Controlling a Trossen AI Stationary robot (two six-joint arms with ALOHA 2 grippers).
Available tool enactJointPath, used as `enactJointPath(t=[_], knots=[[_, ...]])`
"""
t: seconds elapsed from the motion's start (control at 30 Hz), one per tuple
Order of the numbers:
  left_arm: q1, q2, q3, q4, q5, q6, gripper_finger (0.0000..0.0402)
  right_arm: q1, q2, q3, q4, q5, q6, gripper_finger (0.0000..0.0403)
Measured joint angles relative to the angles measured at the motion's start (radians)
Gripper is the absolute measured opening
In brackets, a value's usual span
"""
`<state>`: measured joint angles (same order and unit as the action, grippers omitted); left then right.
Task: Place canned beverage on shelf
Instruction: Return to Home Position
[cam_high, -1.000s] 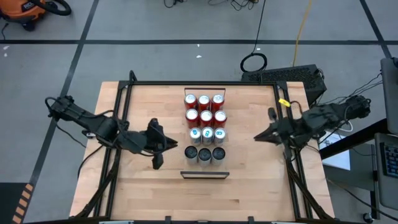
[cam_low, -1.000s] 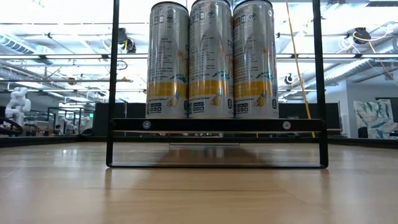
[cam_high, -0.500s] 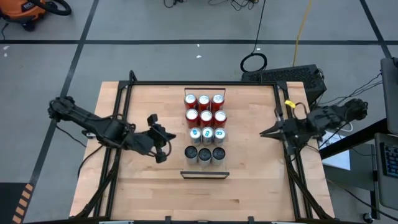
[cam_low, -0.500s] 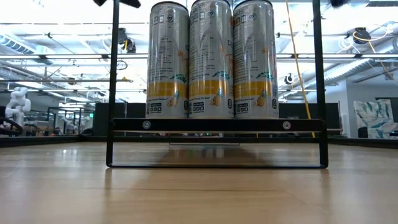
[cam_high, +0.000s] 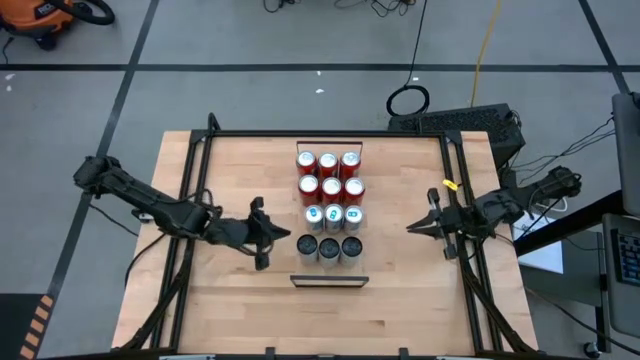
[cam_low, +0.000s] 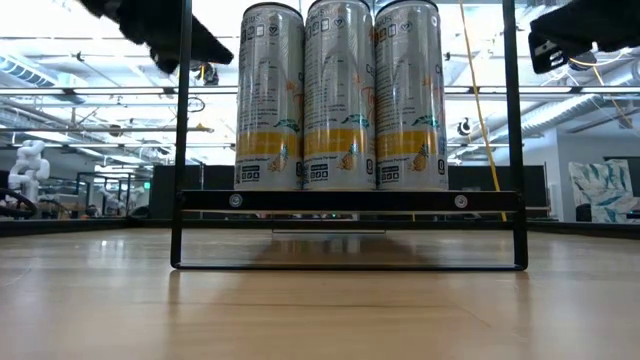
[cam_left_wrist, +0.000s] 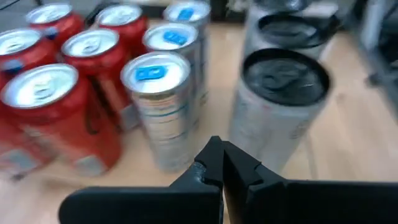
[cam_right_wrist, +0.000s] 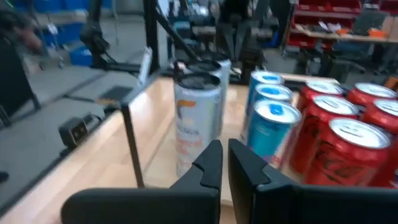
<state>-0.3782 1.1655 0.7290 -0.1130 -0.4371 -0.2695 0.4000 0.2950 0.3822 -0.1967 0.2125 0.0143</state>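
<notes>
Three white-yellow cans stand side by side at the near end of the shelf, with blue-topped cans and red cans in rows behind them toward the far end. The left gripper hovers just left of the leftmost white-yellow can without touching it, its fingers pressed together. The right gripper hangs over the tabletop, well apart to the right of the cans, with its fingers drawn all but together and holding nothing.
</notes>
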Motion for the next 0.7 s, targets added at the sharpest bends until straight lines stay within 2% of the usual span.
enactJointPath(t=[0.1,0.2,0.33,0.7], knots=[[-0.002,-0.050,-0.147,0.214,0.023,0.030,0.0002,0.000,-0.023,-0.050,0.066,-0.008,0.015,0.0000],[0.001,-0.116,-0.246,0.323,0.021,0.032,0.0002,0.000,-0.040,-0.089,0.073,-0.031,0.050,0.0000],[-0.001,-0.205,-0.332,0.318,0.034,0.016,0.0001,0.000,-0.059,-0.122,0.088,-0.054,0.075,0.0000],[0.055,-0.468,-0.470,0.313,0.042,0.074,0.0001,0.000,-0.129,-0.215,0.177,-0.057,0.083,0.0000]])
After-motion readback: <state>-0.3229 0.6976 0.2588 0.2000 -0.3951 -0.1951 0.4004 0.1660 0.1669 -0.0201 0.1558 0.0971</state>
